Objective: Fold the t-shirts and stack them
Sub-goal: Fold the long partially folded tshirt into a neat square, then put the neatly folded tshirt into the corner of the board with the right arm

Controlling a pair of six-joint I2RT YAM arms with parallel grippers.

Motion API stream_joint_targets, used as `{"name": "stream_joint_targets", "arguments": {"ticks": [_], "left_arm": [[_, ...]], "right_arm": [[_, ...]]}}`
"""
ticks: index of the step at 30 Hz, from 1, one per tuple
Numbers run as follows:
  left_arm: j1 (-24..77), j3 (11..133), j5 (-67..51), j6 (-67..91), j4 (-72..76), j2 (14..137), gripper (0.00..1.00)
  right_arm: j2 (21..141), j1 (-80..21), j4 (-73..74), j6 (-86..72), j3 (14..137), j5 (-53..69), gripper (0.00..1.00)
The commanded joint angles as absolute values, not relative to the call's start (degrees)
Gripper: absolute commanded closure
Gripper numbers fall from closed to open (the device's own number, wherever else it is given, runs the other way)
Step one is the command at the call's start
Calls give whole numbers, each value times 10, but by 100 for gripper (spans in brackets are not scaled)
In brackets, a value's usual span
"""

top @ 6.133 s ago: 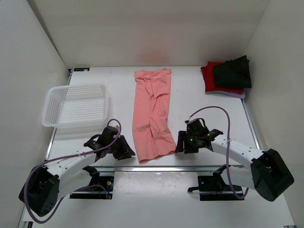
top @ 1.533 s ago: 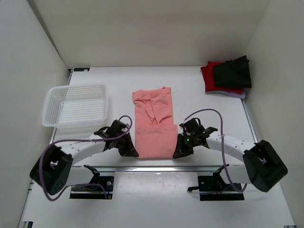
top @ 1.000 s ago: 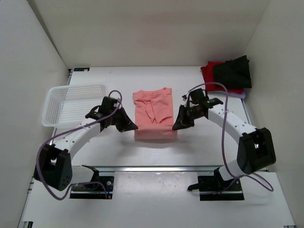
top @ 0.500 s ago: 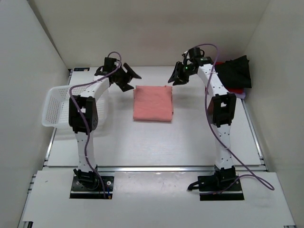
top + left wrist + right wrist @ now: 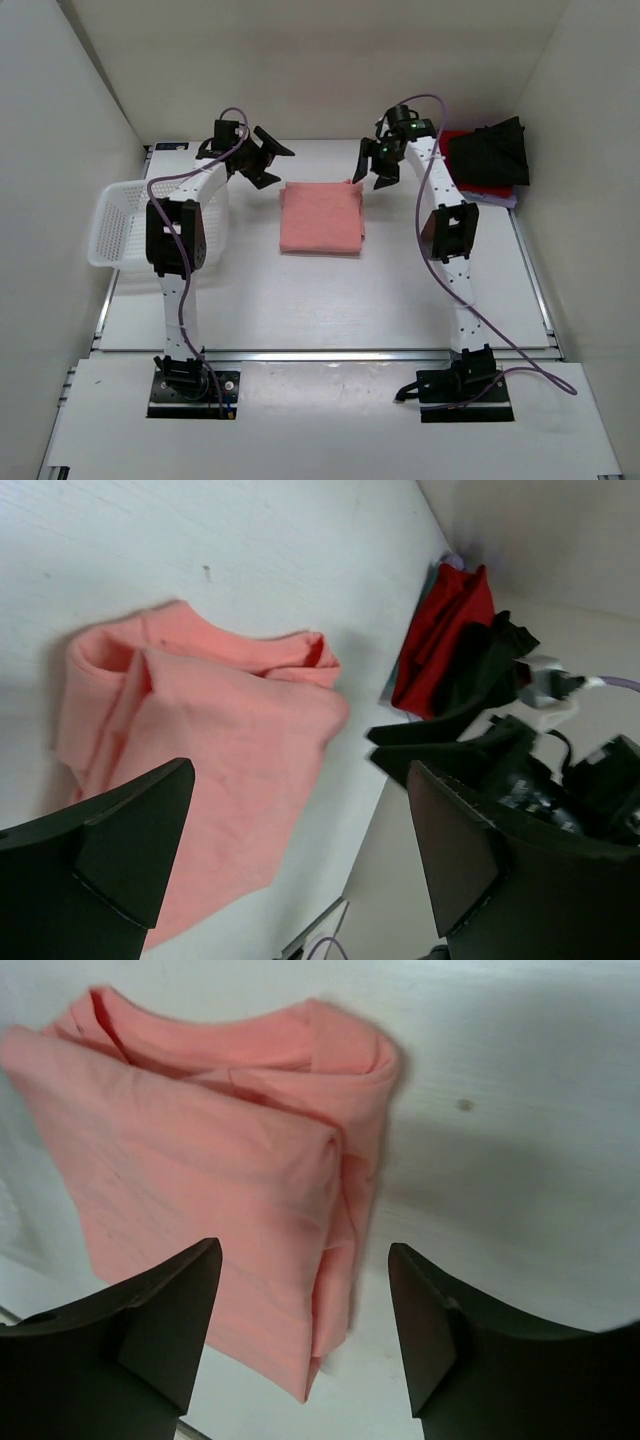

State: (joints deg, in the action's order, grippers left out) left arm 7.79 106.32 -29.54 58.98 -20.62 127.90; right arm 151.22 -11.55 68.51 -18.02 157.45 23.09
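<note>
Across the white surface point(image 5: 300, 300), toward its far middle, the salmon-pink t-shirt point(image 5: 320, 220) lies folded into a flat rectangle, ready, by my judgement, to be stacked. At far right the black t-shirt point(image 5: 490, 155) tops the red t-shirt point(image 5: 445, 168), with what seems a lavender t-shirt point(image 5: 497, 199) beneath. The left pincer point(image 5: 268, 160) and right pincer point(image 5: 368, 168) hover at the fold's far corners, fingers apart and empty, leaving the cloth undisturbed.
</note>
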Motion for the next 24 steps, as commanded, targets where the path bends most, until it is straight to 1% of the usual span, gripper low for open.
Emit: {"name": "stream_joint_targets", "arguments": {"ticks": [1,4,6,9,10,14,15,16,17,19,20,21,22,24], "left_arm": [[84,1059,-311,601,-171,1187,2],[83,1052,-310,606,-169,1150,1],[84,1037,-308,614,-161,1130,1],[82,1013,-311,621,-153,1101,1],[78,1013,-313,621,-149,1094,1],[69,984,-322,622,-146,1070,2],[71,977,-322,623,-149,1063,2],[70,971,-327,624,-147,1054,2],[73,968,-325,625,-149,1048,1],[78,963,-328,618,-155,1035,2],[79,965,-324,620,-160,1035,1],[83,960,-328,618,-162,1028,2],[85,952,-328,620,-162,1022,1],[90,934,-338,621,-162,1006,1]], "right_arm": [[1535,-156,725,-122,1606,176,35],[1558,-168,737,-127,1612,140,34],[1576,-172,744,-130,1616,115,30],[1598,-188,765,-142,1615,72,29],[1602,-192,770,-145,1613,60,27],[1593,-221,769,-173,1550,-29,19],[1592,-221,768,-180,1539,-29,22],[1598,-224,771,-182,1517,-24,29],[1595,-221,770,-185,1502,-18,34],[1585,-222,767,-181,1495,-8,58],[1586,-222,768,-175,1498,-7,65],[1586,-220,769,-171,1508,-5,86],[1580,-215,769,-164,1511,13,100],[1557,-204,769,-162,1511,14,99]]}}
